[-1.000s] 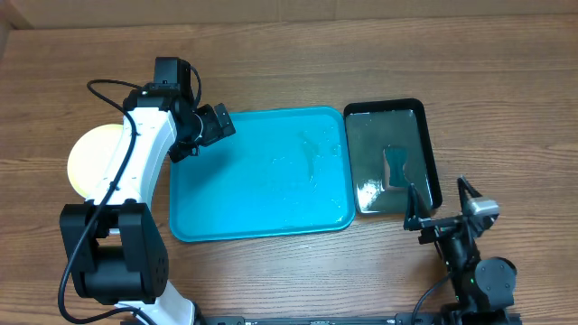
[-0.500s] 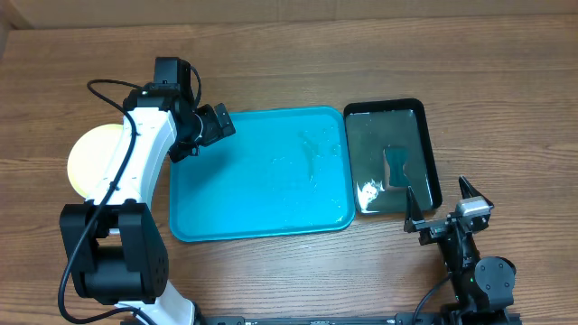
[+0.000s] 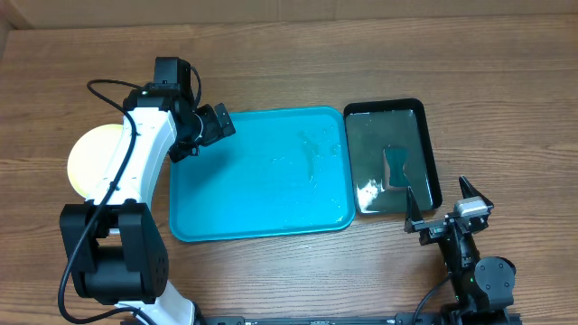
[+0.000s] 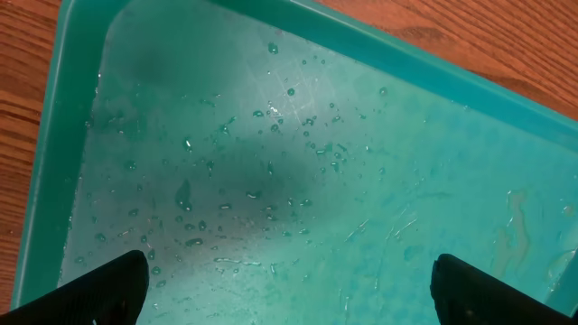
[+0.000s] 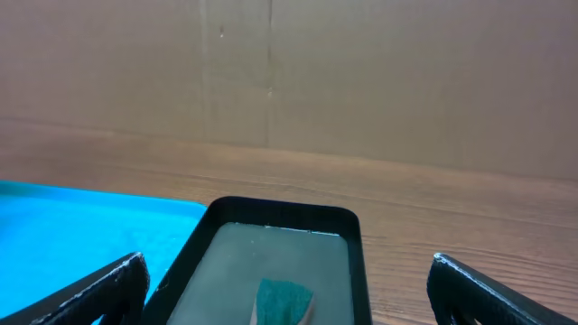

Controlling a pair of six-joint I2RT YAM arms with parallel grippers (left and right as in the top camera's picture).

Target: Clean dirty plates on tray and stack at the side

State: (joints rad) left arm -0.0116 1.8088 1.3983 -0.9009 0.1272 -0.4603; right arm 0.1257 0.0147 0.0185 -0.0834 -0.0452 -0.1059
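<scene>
Left of the tray (image 3: 262, 194), only overhead shows a yellow plate (image 3: 88, 162).

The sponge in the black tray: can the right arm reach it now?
Probably yes. The right claw is open at the near edge of the black tray, facing the sponge, and nothing stands between them.

A glossy black tray (image 3: 384, 105) sits on the wooden table (image 3: 506, 81) — a teal sponge (image 3: 396, 168) inside it.

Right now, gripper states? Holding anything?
Left gripper: open, empty, over the turquoise tray.
Right gripper: open, empty.
</scene>
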